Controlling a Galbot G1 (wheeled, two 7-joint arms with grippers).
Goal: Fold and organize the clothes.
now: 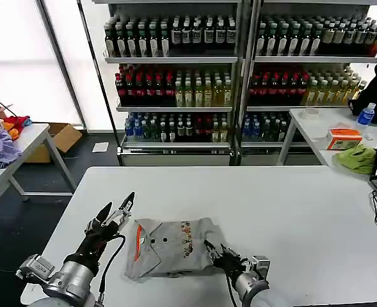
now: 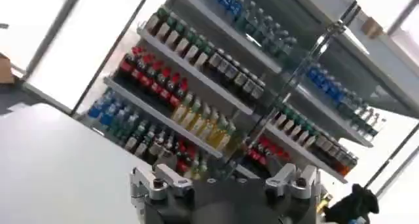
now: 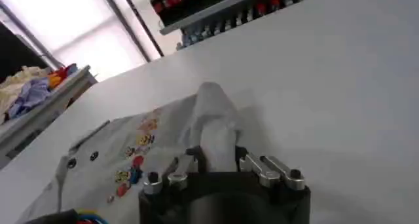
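1. In the head view a grey shirt (image 1: 172, 246) lies partly folded on the white worktop (image 1: 290, 211), low and centre in the frame, its orange-lined collar at its left end and the small coloured print near its middle.
2. The same view shows the left end effector (image 1: 114, 210) lifted off the worktop at lower left, just left of the shirt and not touching it, its two dark fingers spread apart and pointing up and to the right.
3. The right end effector (image 1: 215, 251) sits low at the shirt's right edge, its arm coming up from the frame's bottom.
4. The right wrist view gives what the head view cannot: a ridge of shirt (image 3: 213, 130) fabric rises between the fingers, which are clamped on it, with the buttons and print spread to the left of the frame.
5. The left wrist view looks up and away from the worktop toward shelves (image 2: 216, 81) of bottles, with a bare patch of worktop at lower left.
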